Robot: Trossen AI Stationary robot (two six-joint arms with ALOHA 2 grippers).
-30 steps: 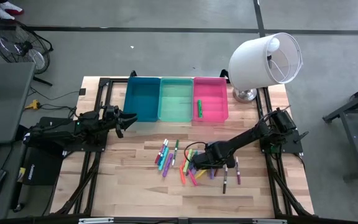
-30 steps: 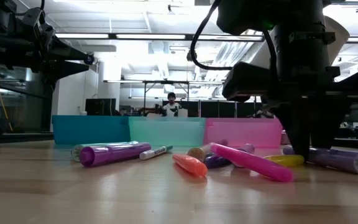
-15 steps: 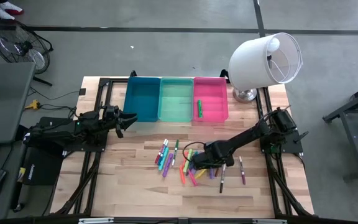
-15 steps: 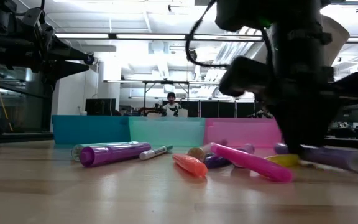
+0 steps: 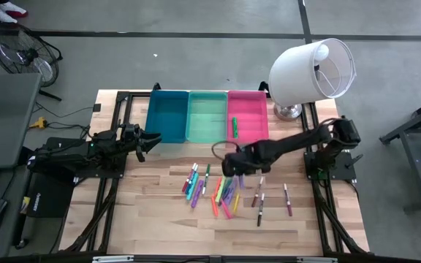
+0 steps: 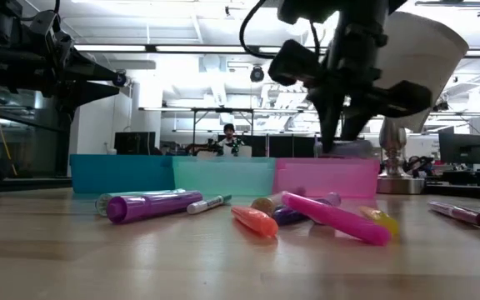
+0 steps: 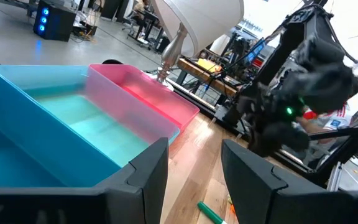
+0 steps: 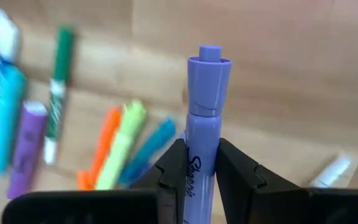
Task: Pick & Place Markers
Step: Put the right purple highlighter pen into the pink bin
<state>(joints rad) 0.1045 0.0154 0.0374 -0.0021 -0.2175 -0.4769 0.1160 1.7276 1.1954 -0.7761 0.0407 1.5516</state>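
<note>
High view: you have one green marker (image 5: pixel 234 127) in the pink bin (image 5: pixel 248 115); most markers (image 5: pixel 214 191) remain on the counter (image 5: pixel 159 219). Right pincer (image 8: pixel 197 163) pinches a purple marker (image 8: pixel 202 118) above them. Left pincer (image 7: pixel 194 163), spread and empty, waits beside the blue bin (image 5: pixel 167 115).

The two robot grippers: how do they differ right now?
The right gripper is shut on a purple marker, lifted above the scattered markers; the left gripper holds nothing, its fingers apart. The right gripper is over mid-table, the left waits beside the blue bin. Both are dark two-finger grippers.
</note>
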